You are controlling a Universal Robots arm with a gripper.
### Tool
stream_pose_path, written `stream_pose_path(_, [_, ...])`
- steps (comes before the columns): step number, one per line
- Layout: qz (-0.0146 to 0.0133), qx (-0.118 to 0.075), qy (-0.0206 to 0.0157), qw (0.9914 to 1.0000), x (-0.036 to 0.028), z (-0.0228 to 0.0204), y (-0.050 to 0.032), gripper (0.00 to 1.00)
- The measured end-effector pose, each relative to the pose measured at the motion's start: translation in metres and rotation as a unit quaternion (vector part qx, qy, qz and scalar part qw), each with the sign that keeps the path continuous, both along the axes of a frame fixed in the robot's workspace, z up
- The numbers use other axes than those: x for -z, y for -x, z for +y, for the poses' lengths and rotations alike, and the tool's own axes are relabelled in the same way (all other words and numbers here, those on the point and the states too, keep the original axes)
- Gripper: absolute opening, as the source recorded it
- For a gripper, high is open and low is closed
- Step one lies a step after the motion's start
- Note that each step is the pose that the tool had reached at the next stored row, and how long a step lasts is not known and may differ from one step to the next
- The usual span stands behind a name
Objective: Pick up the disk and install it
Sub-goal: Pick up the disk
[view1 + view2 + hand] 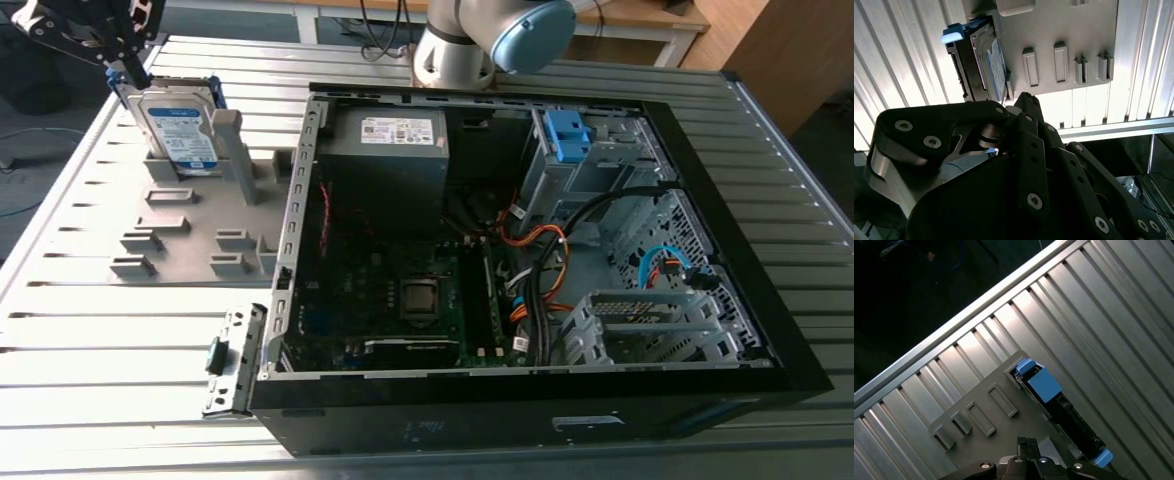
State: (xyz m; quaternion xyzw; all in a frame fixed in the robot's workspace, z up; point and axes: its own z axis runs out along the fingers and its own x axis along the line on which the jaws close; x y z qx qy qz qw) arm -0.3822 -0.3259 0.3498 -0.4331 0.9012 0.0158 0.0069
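A robot gripper hangs over a disk at the exterior view's far left. The disk stands upright on its edge in a slot of a grey plastic holder, and the holder lies flat on a ribbed metal table. The disk's white-and-blue label faces the camera.

The exterior view also takes in an open black computer case, lying on its side to the exterior view's right of the holder. Inside the case are a grey box with a white sticker, a dark circuit board, a tangle of orange and black cables, and a blue bracket in a metal bay. The arm rises behind the case.

The second wrist view looks past the gripper's black links to the label side of the disk, with the blue frame's tab at one corner. The first wrist view looks down on the disk's narrow upper edge, blue at both ends and black between, set along one side of the holder.

In both wrist views the fingertips come together to a narrow point with nothing between them. They sit near the disk, over the holder beside it, and do not grip it.
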Motion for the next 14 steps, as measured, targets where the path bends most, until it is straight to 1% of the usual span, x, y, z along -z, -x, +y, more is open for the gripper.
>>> stream_pose_path(14, [0.0000,-0.013,0.0000,0.99992,0.0000,0.0000,0.0000,0.11])
